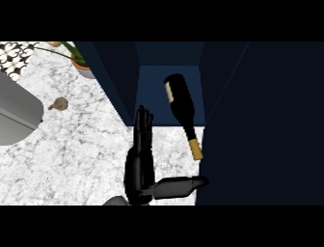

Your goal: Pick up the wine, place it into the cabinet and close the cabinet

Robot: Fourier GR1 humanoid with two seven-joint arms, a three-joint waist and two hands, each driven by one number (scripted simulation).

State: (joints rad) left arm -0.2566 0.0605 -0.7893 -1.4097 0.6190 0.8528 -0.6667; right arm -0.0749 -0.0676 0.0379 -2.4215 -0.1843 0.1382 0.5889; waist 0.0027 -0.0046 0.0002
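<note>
The wine bottle (180,103) is dark with a pale label and a gold-capped neck. It lies on its side on the blue floor of the open cabinet (166,77), base at the back, and its neck (193,144) sticks out over the marble counter. My left hand (141,164) comes up from the lower edge just left of the neck. Its fingers point straight toward the cabinet and its thumb spreads right, below the cap. The hand is open and apart from the bottle. My right hand does not show.
The cabinet's big dark door (272,125) stands open on the right and fills that side. A narrower dark panel (111,77) flanks the opening on the left. On the white marble counter (65,144) are a potted plant (83,65), a small brown object (59,103) and a grey appliance (5,106).
</note>
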